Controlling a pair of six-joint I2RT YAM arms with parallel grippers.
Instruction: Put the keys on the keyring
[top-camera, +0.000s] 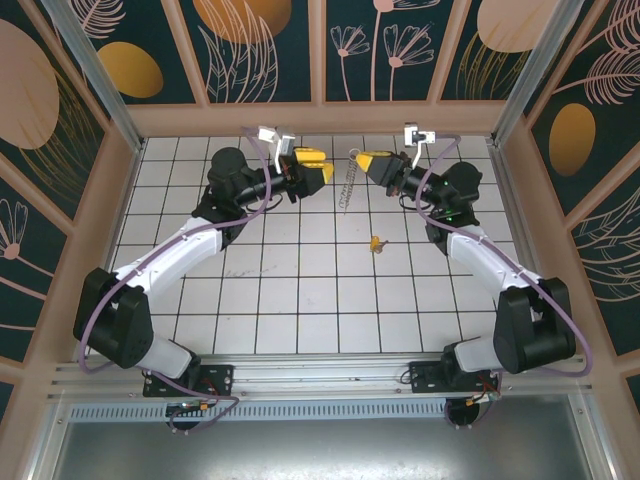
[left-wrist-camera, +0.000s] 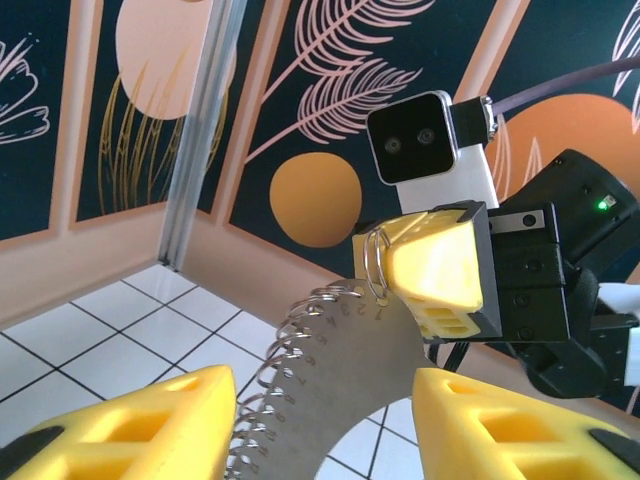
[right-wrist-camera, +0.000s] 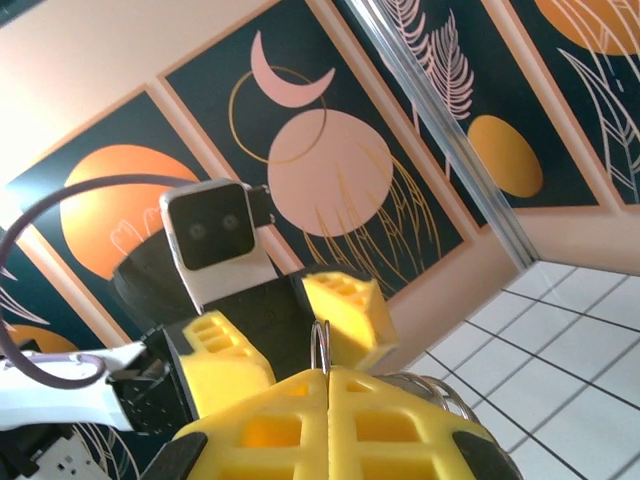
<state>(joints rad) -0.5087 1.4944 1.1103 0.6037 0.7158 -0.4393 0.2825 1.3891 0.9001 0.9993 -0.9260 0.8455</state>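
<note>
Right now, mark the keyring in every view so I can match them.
Top external: keyring hangs upper centre, from the right gripper.
Left wrist: keyring at centre, rising to the yellow jaws.
Right wrist: keyring lower centre, pinched in shut jaws.
Shared landmark: the right gripper's yellow jaws holding it.

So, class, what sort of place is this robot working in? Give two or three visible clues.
Probably a purpose-built robot test cell, not a home: a white gridded tabletop, boxed in by decorative leaf-print wall panels on aluminium posts, with the left arm and right arm bolted to a metal rail.
</note>
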